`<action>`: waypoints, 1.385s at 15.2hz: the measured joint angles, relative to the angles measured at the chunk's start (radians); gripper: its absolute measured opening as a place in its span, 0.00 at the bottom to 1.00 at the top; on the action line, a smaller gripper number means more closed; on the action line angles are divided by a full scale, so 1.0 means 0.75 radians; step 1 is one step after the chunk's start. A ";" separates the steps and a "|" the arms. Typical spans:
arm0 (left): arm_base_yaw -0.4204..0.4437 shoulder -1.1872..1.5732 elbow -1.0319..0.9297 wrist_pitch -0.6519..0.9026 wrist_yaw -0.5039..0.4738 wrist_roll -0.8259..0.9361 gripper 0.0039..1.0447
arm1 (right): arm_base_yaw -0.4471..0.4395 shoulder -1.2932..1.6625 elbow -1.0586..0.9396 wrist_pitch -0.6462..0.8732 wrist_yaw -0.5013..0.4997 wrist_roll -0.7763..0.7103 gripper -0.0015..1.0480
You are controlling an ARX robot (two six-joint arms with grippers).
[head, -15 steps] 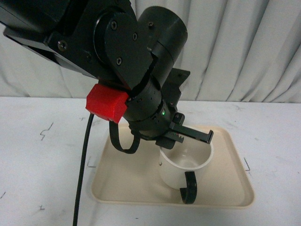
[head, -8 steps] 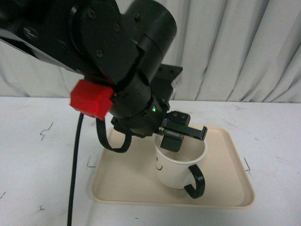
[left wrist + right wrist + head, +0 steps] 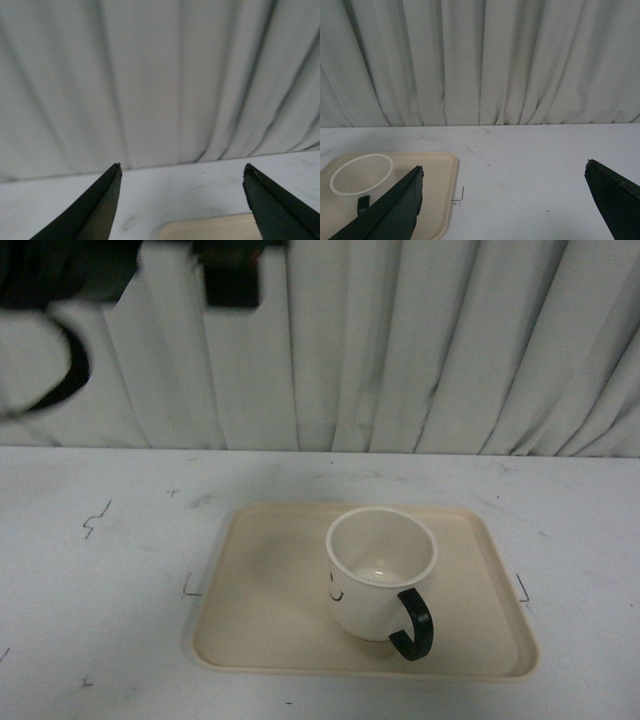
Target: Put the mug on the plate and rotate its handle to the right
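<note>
Mug [image 3: 380, 575] stands upright on the plate [image 3: 270, 630], a bit to the 3 o'clock side of the plate's middle and closer to its near rim; open mouth up, nothing visible inside. Handle [image 3: 413, 624] sticks out at about 4 to 5 o'clock from the mug body in the front view, toward the camera and to the right; its lower end hangs just above the plate floor near the rim. Part of a black smiley face [image 3: 337, 592] shows on the mug side at about 8 o'clock. Plate lies flat on the white worktop [image 3: 100, 570]; small black corner marks [image 3: 190, 590] sit on the worktop just off the plate's 9 o'clock and 3 o'clock edges. Pleated pale curtain [image 3: 400, 340] closes off the back.

Left arm [image 3: 60, 270] is a blurred dark shape at 11 o'clock in the front view, high up and well apart from the mug, with a black cable loop [image 3: 70, 370] under it. Left claw [image 3: 182, 165] is spread wide, holding nothing; between its tips only curtain, worktop and a corner of the plate [image 3: 210, 227] show. Right claw [image 3: 503, 165] is also spread wide and holds nothing; in its wrist view the mug [image 3: 362, 174] on the plate [image 3: 440, 190] shows beyond one finger, handle [image 3: 363, 204] partly hidden by that finger; claw is well apart from both.
</note>
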 joint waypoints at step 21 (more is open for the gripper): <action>0.561 -1.326 -0.990 -0.220 0.458 0.008 0.01 | 0.001 0.000 0.000 0.002 -0.001 0.001 0.94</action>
